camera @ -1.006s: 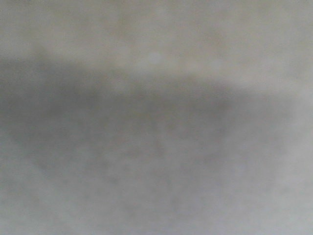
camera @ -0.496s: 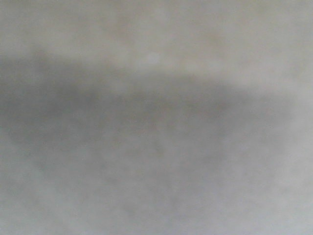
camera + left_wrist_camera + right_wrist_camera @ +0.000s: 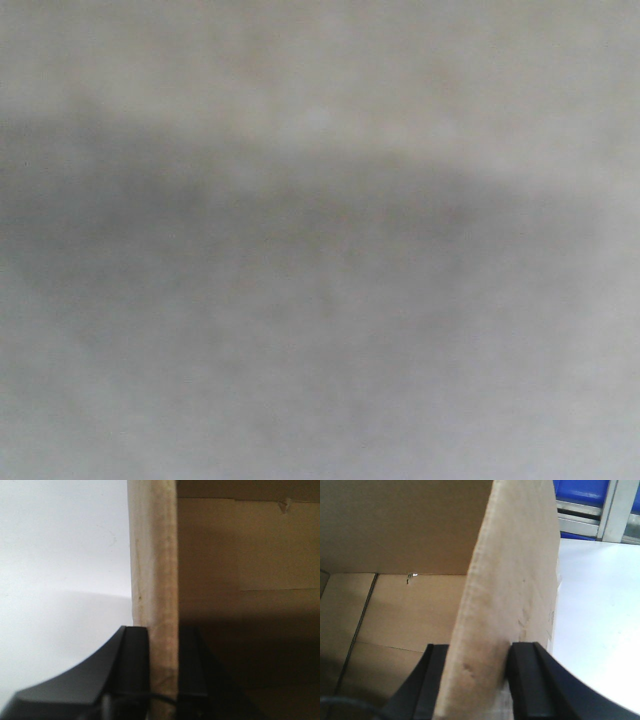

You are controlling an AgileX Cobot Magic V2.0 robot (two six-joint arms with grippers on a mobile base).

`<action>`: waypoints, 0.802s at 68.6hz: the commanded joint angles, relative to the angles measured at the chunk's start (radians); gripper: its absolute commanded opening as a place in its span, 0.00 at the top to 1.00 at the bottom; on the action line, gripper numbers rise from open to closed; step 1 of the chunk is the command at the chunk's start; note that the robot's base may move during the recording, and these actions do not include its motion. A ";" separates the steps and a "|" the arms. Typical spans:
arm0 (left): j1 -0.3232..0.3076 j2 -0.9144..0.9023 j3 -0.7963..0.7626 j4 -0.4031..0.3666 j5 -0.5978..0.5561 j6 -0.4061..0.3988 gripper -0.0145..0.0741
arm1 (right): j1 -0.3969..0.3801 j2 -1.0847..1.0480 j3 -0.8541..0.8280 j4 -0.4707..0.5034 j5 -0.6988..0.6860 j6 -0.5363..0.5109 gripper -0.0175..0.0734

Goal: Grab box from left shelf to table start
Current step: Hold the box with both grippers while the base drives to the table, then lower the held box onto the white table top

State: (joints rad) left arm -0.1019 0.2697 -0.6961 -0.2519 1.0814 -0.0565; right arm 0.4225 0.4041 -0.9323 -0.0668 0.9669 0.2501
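Note:
The front view shows only a blurred grey-beige surface filling the frame; no print or lettering can be made out. In the left wrist view my left gripper (image 3: 164, 672) is shut on the left wall of the brown cardboard box (image 3: 155, 555); the open inside of the box lies to the right. In the right wrist view my right gripper (image 3: 479, 680) is shut on the right wall of the box (image 3: 515, 575); the box floor and its flaps lie to the left. The left shelf with its silver rail is out of view.
A white table surface (image 3: 60, 580) lies outside the box on the left, and it also shows on the right in the right wrist view (image 3: 595, 615). Blue plastic bins (image 3: 582, 490) and a grey metal upright (image 3: 615, 507) stand beyond the table's far edge.

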 commanded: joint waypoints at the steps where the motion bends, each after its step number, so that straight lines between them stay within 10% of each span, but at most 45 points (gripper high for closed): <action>1: -0.005 0.038 -0.074 0.007 -0.121 0.006 0.94 | -0.005 0.016 -0.045 -0.045 -0.174 0.005 0.75; 17: -0.005 0.287 -0.309 0.138 -0.103 0.006 0.94 | -0.005 0.218 -0.151 -0.064 -0.003 0.006 0.75; 55: -0.005 0.838 -0.456 0.136 -0.178 0.006 0.94 | -0.005 0.769 -0.260 -0.082 -0.051 0.013 0.75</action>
State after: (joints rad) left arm -0.1017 1.0967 -1.1094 -0.0590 1.0446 -0.0384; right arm 0.4184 1.1387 -1.1482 -0.1664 1.0563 0.2552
